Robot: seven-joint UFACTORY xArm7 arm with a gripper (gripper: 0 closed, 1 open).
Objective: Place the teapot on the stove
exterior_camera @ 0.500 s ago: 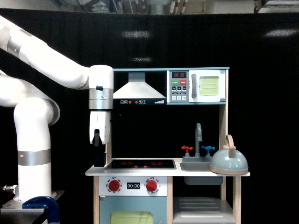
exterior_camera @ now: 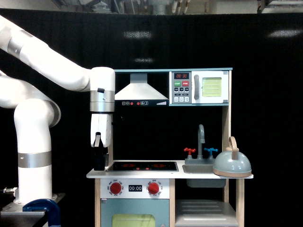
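The teapot (exterior_camera: pixel 231 164), pale blue-grey with a tan wooden handle and base rim, stands upright on the white counter at the exterior view's right, beside the sink. The stove (exterior_camera: pixel 142 166) is a flat black cooktop with red burner rings, set in the counter above two red knobs. My gripper (exterior_camera: pixel 99 165) hangs pointing down at the counter's left end, just left of the stove and far from the teapot. Its dark fingers are seen side-on with nothing visible in them, and the gap between them does not show.
A grey sink basin (exterior_camera: pixel 199 168) with a tap and red and blue handles lies between stove and teapot. A hood (exterior_camera: pixel 140 91) and a toy microwave (exterior_camera: pixel 200 87) sit overhead. A wooden post (exterior_camera: pixel 226 127) rises behind the teapot. A blue clamp (exterior_camera: pixel 41 208) sits by the arm's base.
The gripper has sunk very slightly beside the counter's left end. The teapot has not moved.
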